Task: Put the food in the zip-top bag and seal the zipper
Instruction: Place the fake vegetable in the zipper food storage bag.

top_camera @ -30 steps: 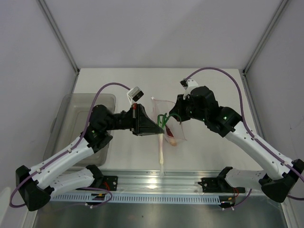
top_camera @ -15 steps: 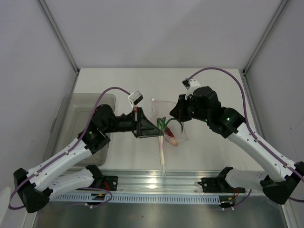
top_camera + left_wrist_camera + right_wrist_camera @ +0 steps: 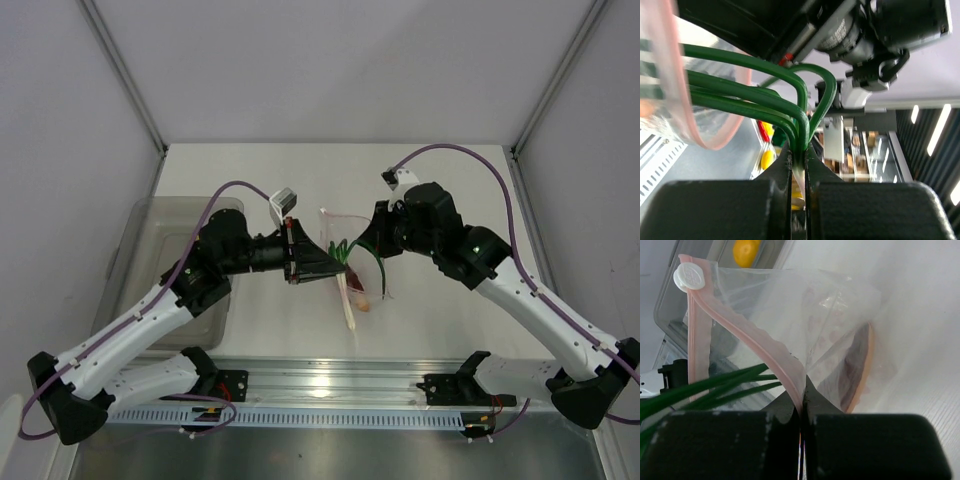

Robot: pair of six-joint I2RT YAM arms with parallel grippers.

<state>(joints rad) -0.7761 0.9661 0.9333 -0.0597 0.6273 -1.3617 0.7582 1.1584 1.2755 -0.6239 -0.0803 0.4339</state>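
Partway: left gripper (image 3: 799, 159) is pinching the green stems (image 3: 765, 107) at the zip-top bag's (image 3: 815, 305) mouth, right gripper (image 3: 801, 412) is clamping its unsealed zipper (image 3: 757, 342); a red-orange piece (image 3: 862, 365) is lying inside, yellow fruit (image 3: 746, 251) outside.

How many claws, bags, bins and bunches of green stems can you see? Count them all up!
claws: 2, the left claw and the right claw
bag: 1
bin: 1
bunch of green stems: 1
total: 5
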